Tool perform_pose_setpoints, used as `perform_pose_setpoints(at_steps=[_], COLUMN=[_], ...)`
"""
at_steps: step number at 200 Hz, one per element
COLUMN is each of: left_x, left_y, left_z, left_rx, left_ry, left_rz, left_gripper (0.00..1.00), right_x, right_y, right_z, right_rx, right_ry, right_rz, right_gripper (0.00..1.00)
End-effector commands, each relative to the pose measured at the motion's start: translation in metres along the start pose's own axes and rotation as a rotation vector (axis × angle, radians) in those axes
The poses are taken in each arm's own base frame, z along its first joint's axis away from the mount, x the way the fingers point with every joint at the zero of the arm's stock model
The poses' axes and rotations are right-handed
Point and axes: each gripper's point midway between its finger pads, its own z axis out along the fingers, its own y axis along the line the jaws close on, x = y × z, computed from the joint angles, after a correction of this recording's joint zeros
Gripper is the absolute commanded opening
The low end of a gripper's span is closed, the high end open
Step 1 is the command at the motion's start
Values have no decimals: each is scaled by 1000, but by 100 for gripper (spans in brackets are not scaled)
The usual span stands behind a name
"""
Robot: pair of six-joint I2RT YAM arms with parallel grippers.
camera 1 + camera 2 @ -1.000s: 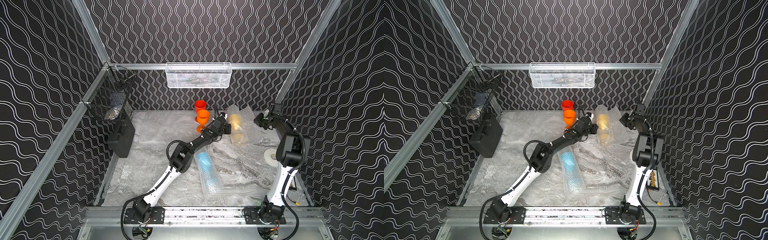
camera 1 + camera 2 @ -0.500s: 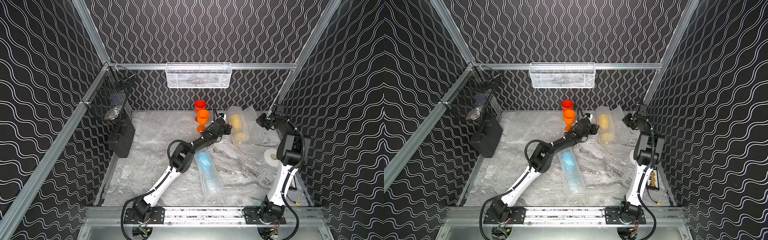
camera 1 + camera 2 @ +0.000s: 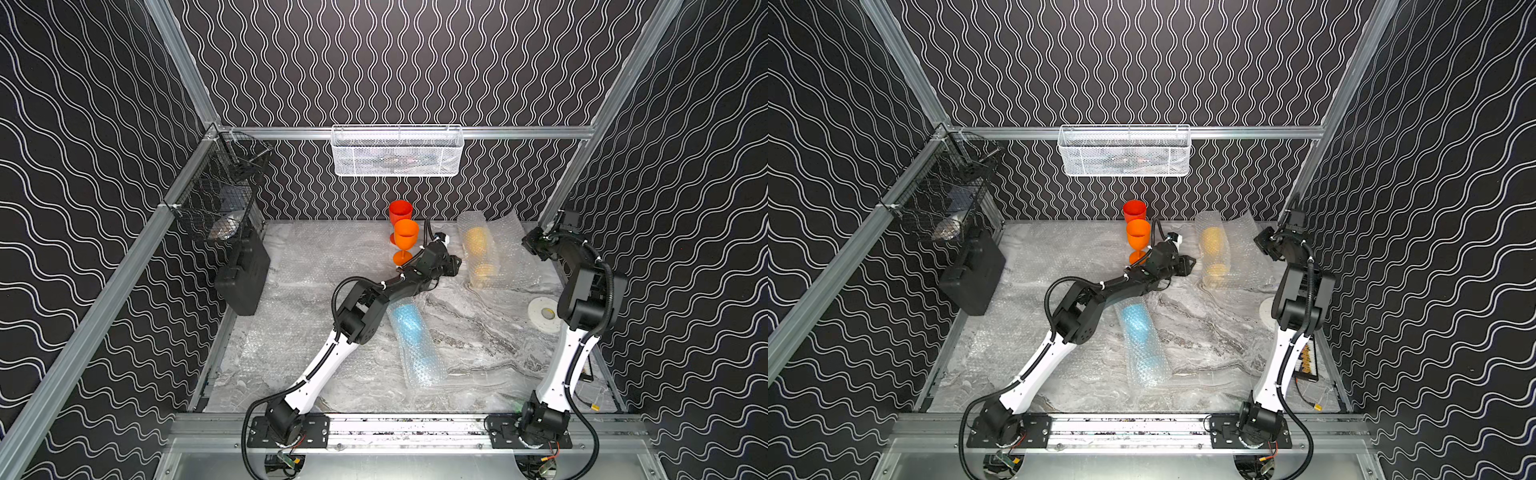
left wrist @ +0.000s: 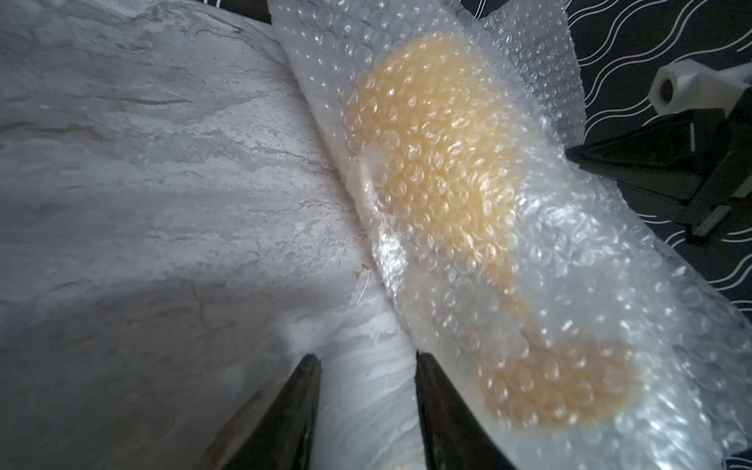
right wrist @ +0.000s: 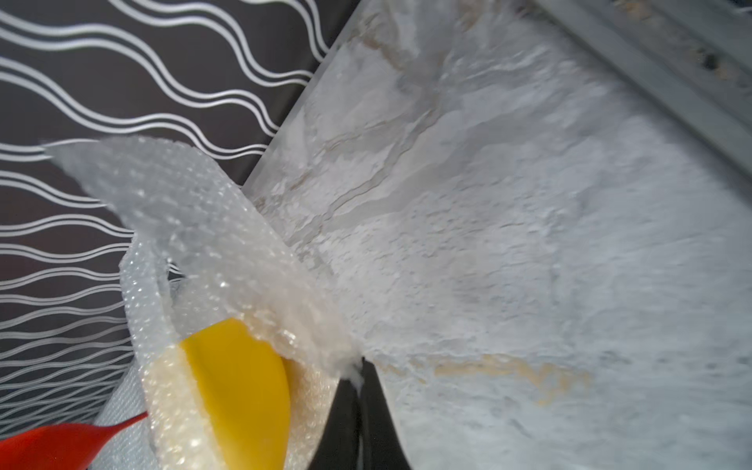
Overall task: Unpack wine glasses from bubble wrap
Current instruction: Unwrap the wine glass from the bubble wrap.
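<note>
Abt half done. The yellow glass (image 5: pixel 236 390) pokes from its loosened bubble wrap (image 4: pixel 468 203), whose edge is pinched in the right claw (image 5: pixel 358 368). The left claw (image 4: pixel 366 362) is spread, empty, just beside that roll. The blue glass (image 3: pixel 409 328) is fully rolled, nearer the front than the left claw. The red glass (image 3: pixel 400 212) & orange glass (image 3: pixel 406 239) stand bare, near the left claw. Count: 4 glasses, 2 out, 2 wrapped; flat sheets on the bench (image 3: pixel 498 332), no. unclear.

On the table (image 3: pixel 478 328), a front goblet (image 3: pixel 406 239) is stood before a rear goblet (image 3: pixel 400 211) at the back. A wrapped roll (image 3: pixel 480 253) is laid to their right; a second roll (image 3: pixel 413 340) is laid centrally, nearer the front.
</note>
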Motion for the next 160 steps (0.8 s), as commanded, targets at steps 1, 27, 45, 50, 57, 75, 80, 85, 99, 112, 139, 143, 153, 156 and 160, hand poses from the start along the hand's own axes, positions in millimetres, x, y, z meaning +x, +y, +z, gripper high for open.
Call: perform_pose_setpoints(at_steps=[1,27,45,50,57,75,80,85,99,112,139,143,153,156,160], left_x=[-91,-89,-88,-89,-89,-89,-89,-89,-90,-91,-89,-88,-86,-84,-83], left_y=[-80,-88,-94,-96,-98,-103,-104,-104,-106,-108,-111,-111,-108,-106,-104], left_z=[-57,-69,-77,-80,-84,-94,-98,-102,-112,-121,-135,-137,-141,-141,-143], left_rx=[136,156,168,174,181,192,192,189,188,187,186,184,171,165,160], left_ry=[-141,-124,-109,-105,-99,-85,-85,-84,-83,-84,-70,-67,-58,-52,-50], left_rz=[38,38,41,40,39,42,44,45,49,55,65,69,77,78,80], left_gripper=[44,44,44,44,44,44,44,44,44,44,44,44,45,45,45], right_x=[-10,-15,-21,-22,-25,-29,-31,-33,-37,-39,-36,-34,-30,-28,-25], right_y=[-8,-22,-31,-33,-33,-34,-35,-35,-31,-26,-13,-12,-8,-7,-5], right_z=[3,8,8,10,10,17,19,20,21,17,0,-3,-10,-12,-14], right_rx=[-8,13,16,15,13,1,3,0,-11,-21,-39,-38,-42,-46,-53], right_ry=[-20,-21,-31,-31,-32,-8,1,5,10,12,-6,-5,2,5,10], right_rz=[23,34,48,49,46,36,36,34,31,30,14,11,4,2,1], right_gripper=[3,5,11,11,12,21,21,21,22,26,30,31,33,34,36])
